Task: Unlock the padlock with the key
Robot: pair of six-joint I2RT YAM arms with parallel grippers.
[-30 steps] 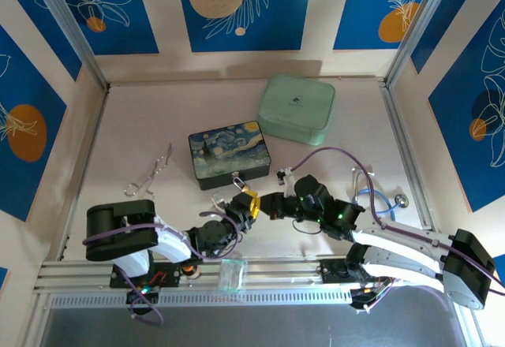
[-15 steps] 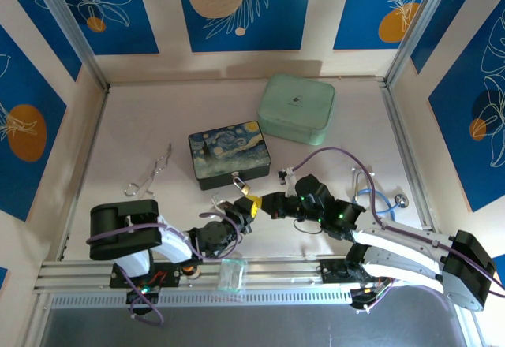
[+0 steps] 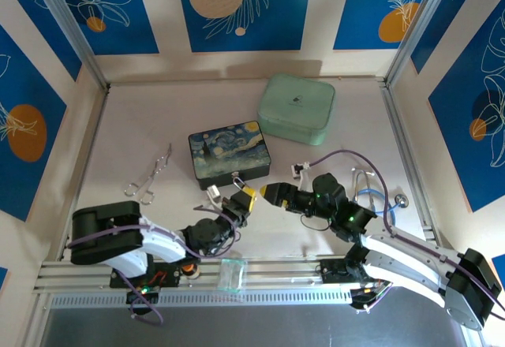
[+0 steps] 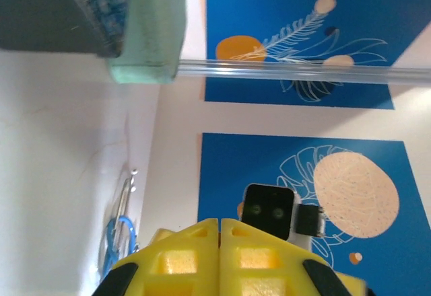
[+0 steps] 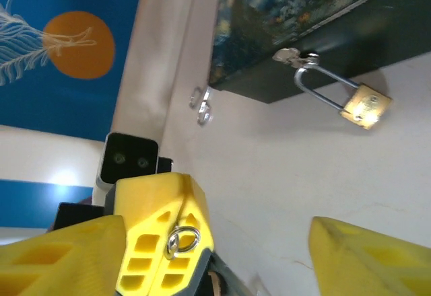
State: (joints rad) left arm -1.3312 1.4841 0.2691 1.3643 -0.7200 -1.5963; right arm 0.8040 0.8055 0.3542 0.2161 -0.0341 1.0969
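The brass padlock [image 5: 364, 105] hangs by its silver shackle from the hasp of the dark Starry Night box [image 5: 316, 13]; in the top view the padlock [image 3: 239, 181] sits at the box's front edge. My left gripper [image 3: 243, 197] is just below and in front of it, with its yellow fingers [image 5: 165, 232] pressed together. A silver ring [image 5: 180, 238] sticks out of their seam, and the key itself is hidden between them. In the left wrist view my left gripper [image 4: 220, 242] shows no gap. My right gripper [image 5: 215, 262] stands open right beside the left one, holding nothing.
A mint-green box [image 3: 297, 108] stands behind the dark box [image 3: 230, 154]. A silver scissors-like tool [image 3: 147, 175] lies at the left. Blue and silver loops [image 3: 377, 197] lie at the right. A clear plastic piece [image 3: 231, 274] sits on the front rail.
My left gripper has closed on the ringed key. My right gripper has let go, opened and drawn back a little to the right.
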